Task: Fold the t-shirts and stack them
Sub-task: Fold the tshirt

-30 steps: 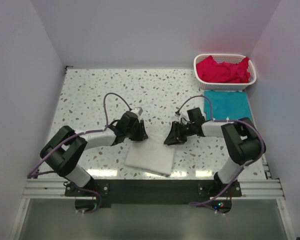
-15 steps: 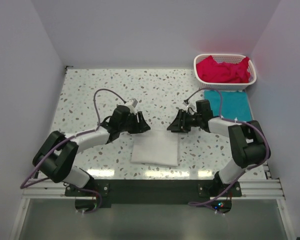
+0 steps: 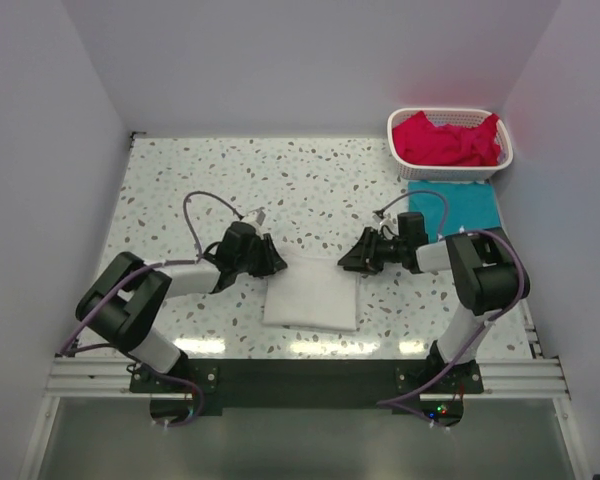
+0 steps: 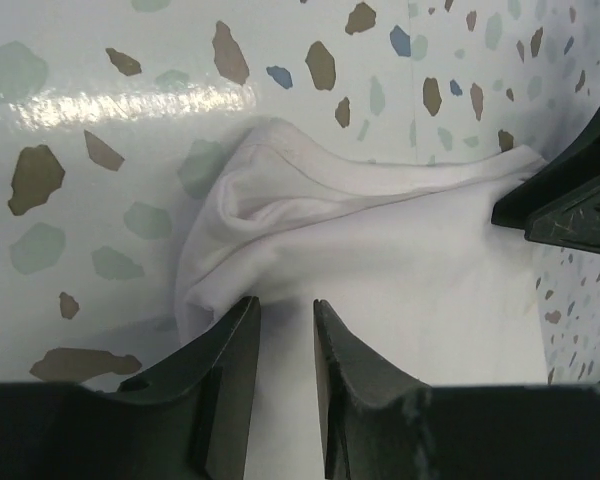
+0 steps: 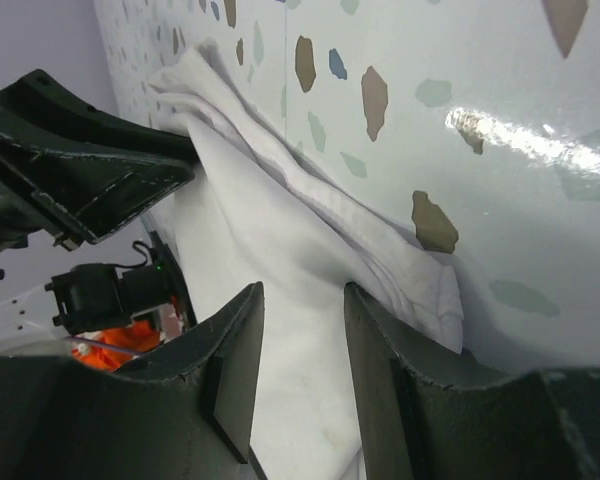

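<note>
The white t-shirt (image 3: 310,295) lies folded in a rough rectangle at the middle near edge of the table. My left gripper (image 3: 275,262) is low at its far left corner, and my right gripper (image 3: 348,262) at its far right corner. In the left wrist view the gripper (image 4: 285,310) has its jaws slightly apart over the white fabric (image 4: 400,260), whose corner is bunched. In the right wrist view the gripper (image 5: 302,300) also has its jaws apart, with the fabric (image 5: 250,220) lying below. The teal t-shirt (image 3: 460,210) lies folded at the right. Red-pink t-shirts (image 3: 445,142) fill the basket.
The white lattice basket (image 3: 450,113) stands at the far right corner, just behind the teal shirt. Walls close in the speckled table (image 3: 180,180) on the left, back and right. Each gripper's fingers show in the other's wrist view, close across the shirt's far edge.
Both grippers shifted the white shirt's edge slightly away from the arms and are still at its far corners. The shirt went from a skewed to a squarer folded rectangle. Jaws now stand apart.
</note>
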Robot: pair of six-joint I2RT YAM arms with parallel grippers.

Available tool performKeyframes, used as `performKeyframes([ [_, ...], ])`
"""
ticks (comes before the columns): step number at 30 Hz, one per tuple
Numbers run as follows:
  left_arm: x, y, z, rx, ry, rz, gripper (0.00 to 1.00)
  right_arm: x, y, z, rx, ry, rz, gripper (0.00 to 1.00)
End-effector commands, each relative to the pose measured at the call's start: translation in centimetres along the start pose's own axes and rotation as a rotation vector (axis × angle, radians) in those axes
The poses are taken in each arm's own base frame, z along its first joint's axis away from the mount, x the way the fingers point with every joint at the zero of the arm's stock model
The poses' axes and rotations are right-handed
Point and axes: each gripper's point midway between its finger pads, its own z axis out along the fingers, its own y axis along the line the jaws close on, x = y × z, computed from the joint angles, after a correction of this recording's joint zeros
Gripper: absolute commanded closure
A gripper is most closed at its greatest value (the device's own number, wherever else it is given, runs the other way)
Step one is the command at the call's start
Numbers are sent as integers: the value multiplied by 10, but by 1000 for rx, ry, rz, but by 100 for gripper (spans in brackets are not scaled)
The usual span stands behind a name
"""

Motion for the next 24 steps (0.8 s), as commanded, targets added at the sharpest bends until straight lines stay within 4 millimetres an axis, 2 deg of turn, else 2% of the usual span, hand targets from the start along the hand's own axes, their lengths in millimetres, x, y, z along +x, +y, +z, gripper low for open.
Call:
performKeyframes([
  [1,-21,13,1,-24,-84,-61,67,-16,-33,1,73,-83,1,57],
  [4,-22,20,-8,-35,-86,-102,64,-17,-39,0,105,-83,7,57],
  [5,-28,15,-13,-26,-102,-102,61,-18,-35,-2,101,-84,1,57],
  [7,-28,13,-20,-35,-96,-98,53,-24,-24,-7,99,-93,-28,56],
  [8,-38,7,-28,-25,-123,-86,51,-23,-17,-15,123,-83,-46,56],
  [9,-36,9,-33,-45,-109,-82,49,-26,-17,-20,165,-92,-59,55],
  [10,-42,4,-38,-44,-120,-63,45,-24,-11,-27,201,-70,-55,54],
  [11,-45,3,-47,-57,-124,-54,44,-26,1,-35,212,-80,-110,52],
  [12,-55,-3,-52,-45,-158,-41,41,-29,5,-42,242,-94,-123,52],
  [13,-52,0,-58,-71,-142,-37,37,-29,6,-47,290,-104,-142,50],
  [14,-60,-2,-68,-86,-162,-16,35,-24,6,-55,341,-86,-134,45],
  [15,-54,3,-73,-115,-137,-4,33,-25,16,-64,356,-113,-160,40],
  [17,-61,-1,-84,-129,-152,49,28,-13,14,-76,441,-110,-159,38],
  [18,-52,1,-88,-148,-115,65,27,-8,14,-80,464,-111,-159,37],
  [19,-52,2,-91,-171,-119,86,25,-4,20,-86,479,-126,-181,36],
  [20,-49,-6,-95,-177,-124,136,24,6,11,-94,540,-119,-162,36],
  [22,-37,-13,-99,-194,-98,195,22,13,11,-105,571,-148,-167,35],
  [23,-29,-23,-100,-193,-94,240,21,23,3,-109,598,-133,-143,34],
  [24,-22,-25,-100,-196,-76,254,21,27,0,-111,607,-133,-136,34],
])
